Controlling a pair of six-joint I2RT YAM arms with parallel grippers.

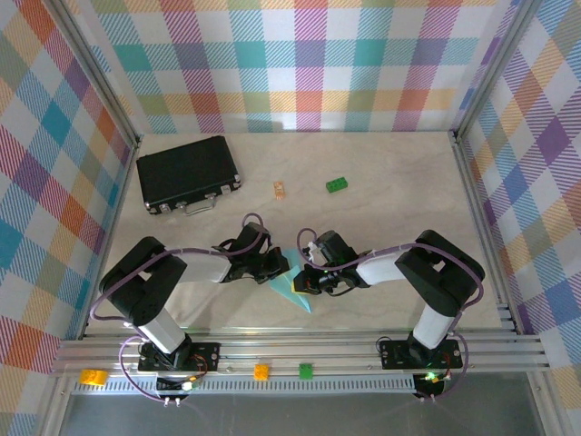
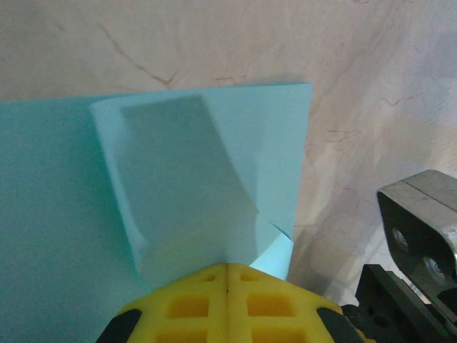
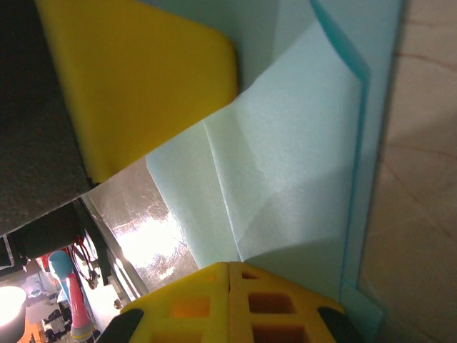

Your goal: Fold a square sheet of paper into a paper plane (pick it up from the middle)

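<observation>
Marbled table (image 1: 399, 227); left gripper (image 2: 227, 270), right gripper (image 3: 228, 266) — both clamped on the blue paper (image 2: 178, 193).

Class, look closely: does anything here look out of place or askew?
Three bricks sit on the front rail, off the table: a yellow brick, an orange brick and a green brick. The blue paper's folded flap looks uneven, not pressed flat.

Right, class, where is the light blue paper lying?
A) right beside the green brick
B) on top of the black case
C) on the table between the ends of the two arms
C: the light blue paper lies on the table between the left arm and the right arm, well apart from the black case and the green brick.
</observation>
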